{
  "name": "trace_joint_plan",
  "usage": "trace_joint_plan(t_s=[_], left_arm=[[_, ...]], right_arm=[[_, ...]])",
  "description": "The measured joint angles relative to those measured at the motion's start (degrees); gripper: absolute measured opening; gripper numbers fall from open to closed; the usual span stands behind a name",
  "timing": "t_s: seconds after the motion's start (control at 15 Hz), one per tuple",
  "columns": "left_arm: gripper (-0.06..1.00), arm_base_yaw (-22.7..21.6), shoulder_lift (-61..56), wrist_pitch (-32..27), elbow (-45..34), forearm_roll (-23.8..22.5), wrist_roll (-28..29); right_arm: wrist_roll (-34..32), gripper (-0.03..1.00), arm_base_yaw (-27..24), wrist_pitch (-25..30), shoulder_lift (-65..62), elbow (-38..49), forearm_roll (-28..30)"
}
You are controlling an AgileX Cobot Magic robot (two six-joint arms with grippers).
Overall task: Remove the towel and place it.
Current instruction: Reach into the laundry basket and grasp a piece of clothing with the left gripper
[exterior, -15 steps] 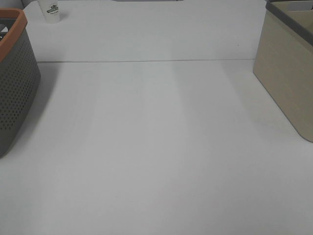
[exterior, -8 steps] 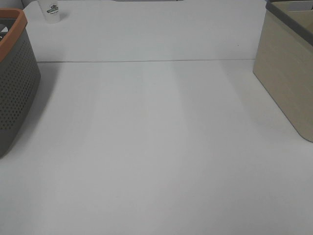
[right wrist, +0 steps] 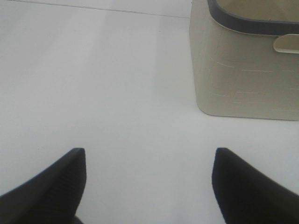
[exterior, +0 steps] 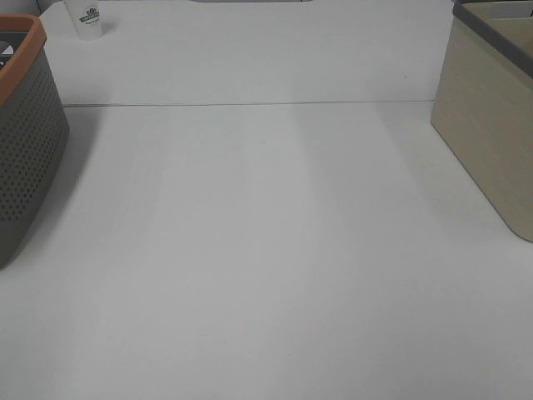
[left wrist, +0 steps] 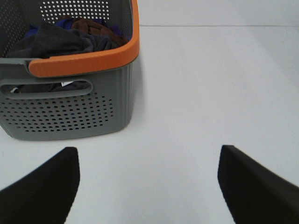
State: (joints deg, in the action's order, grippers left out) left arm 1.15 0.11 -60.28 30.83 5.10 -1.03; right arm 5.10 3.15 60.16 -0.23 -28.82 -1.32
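Note:
The towel [left wrist: 53, 41], a dark charcoal-grey cloth, lies crumpled in the grey perforated basket [left wrist: 88, 112] with the orange rim, among brown and blue cloths. The basket also shows at the left edge of the exterior high view [exterior: 29, 142], where its contents are hidden. My left gripper [left wrist: 147, 161] is open and empty, a short way in front of the basket above the white table. My right gripper [right wrist: 148, 158] is open and empty, a short way from the beige bin [right wrist: 243, 70]. Neither gripper shows in the exterior high view.
The beige bin with a dark rim stands at the table's right edge [exterior: 491, 125]. A small white paper cup [exterior: 87, 18] stands at the far left behind the basket. A thin seam [exterior: 250, 104] runs across the white table.

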Motion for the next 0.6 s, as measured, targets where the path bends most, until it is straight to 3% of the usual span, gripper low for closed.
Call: trace_joint_plan(t_s=[0.6], left_arm=[[0.74, 0.0, 20.45, -0.17, 12.72, -0.46, -0.86]], right_arm=[[0.0, 0.74, 0.0, 0.0, 0.0, 0.0, 0.0]])
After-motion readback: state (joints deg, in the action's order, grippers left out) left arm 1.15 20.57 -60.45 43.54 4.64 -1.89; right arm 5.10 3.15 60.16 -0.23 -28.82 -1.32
